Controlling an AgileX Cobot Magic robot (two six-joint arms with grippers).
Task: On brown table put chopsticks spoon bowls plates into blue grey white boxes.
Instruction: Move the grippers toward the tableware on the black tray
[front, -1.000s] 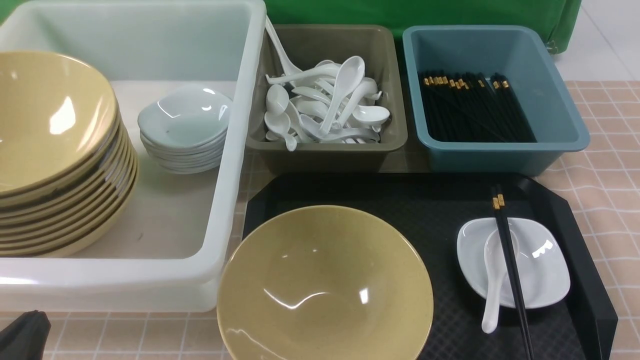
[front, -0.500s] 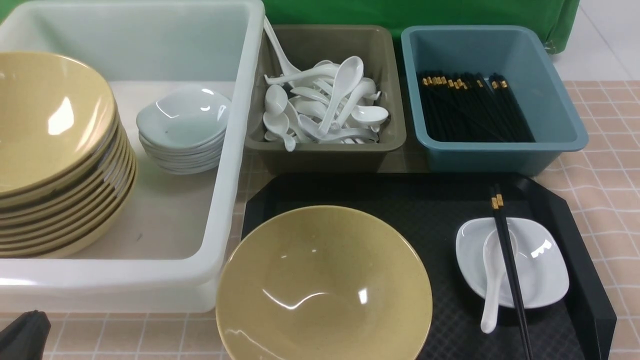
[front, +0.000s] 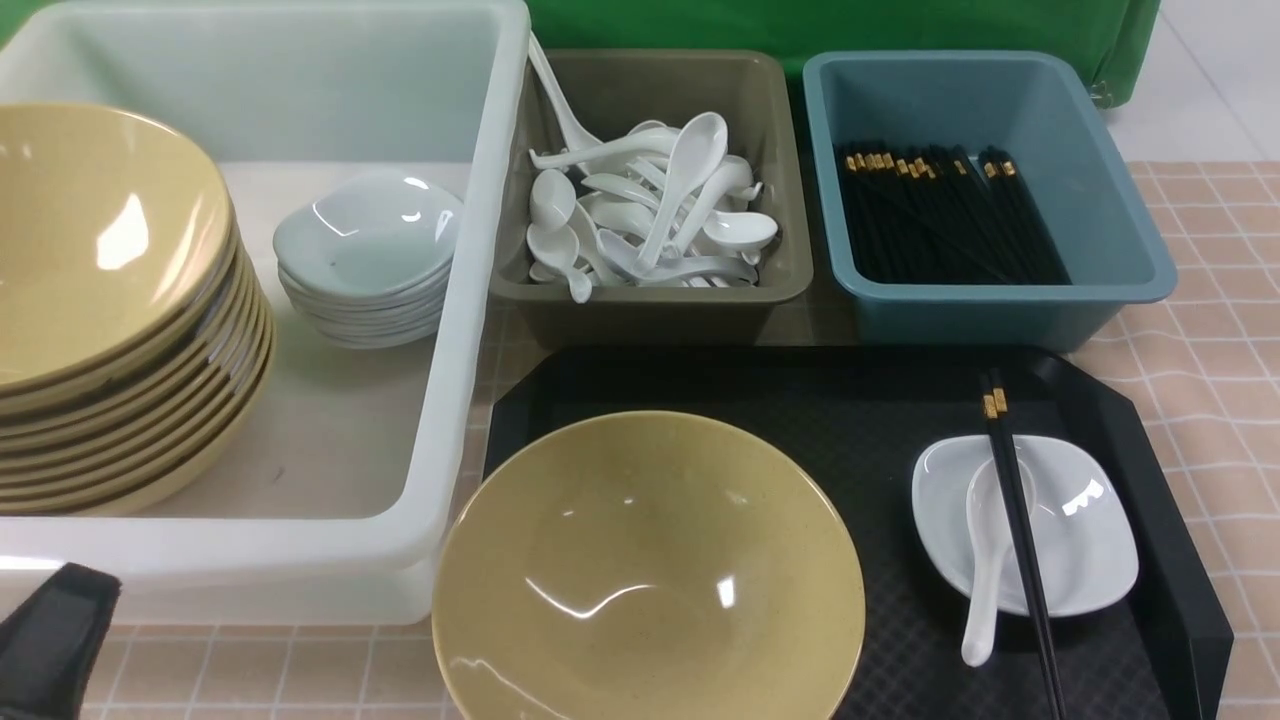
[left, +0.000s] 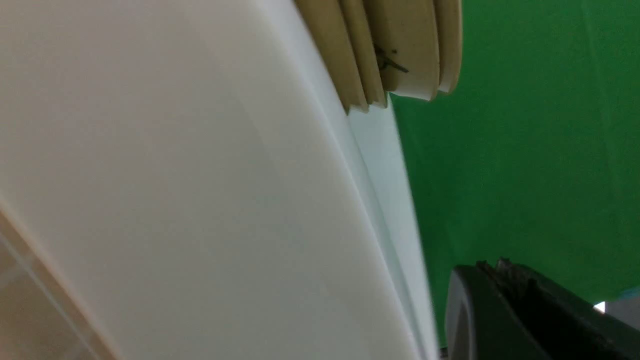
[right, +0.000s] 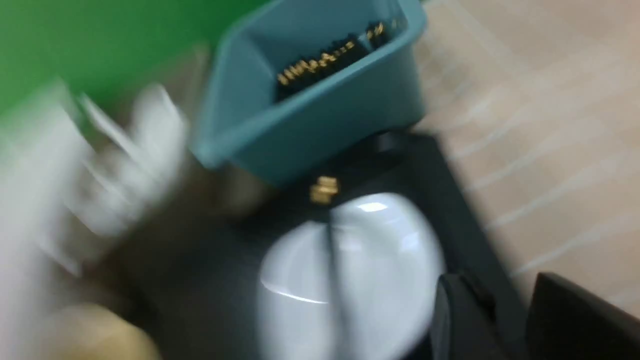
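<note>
The boxes (front: 470, 330) are largely filled; one bowl (front: 650, 570), plate (front: 1090, 540), spoon (front: 983, 575) and chopsticks (front: 1020, 530) wait on the tray (front: 800, 390). Left tool (left: 500, 280) closed, empty; right tool (right: 500, 290) parted, gripping nothing.

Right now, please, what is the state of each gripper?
Left gripper: shut, holding nothing.
Right gripper: open, holding nothing.

A black textured tray (front: 880, 400) lies in the foreground, and a green cloth (front: 800, 25) hangs along the far side.
</note>
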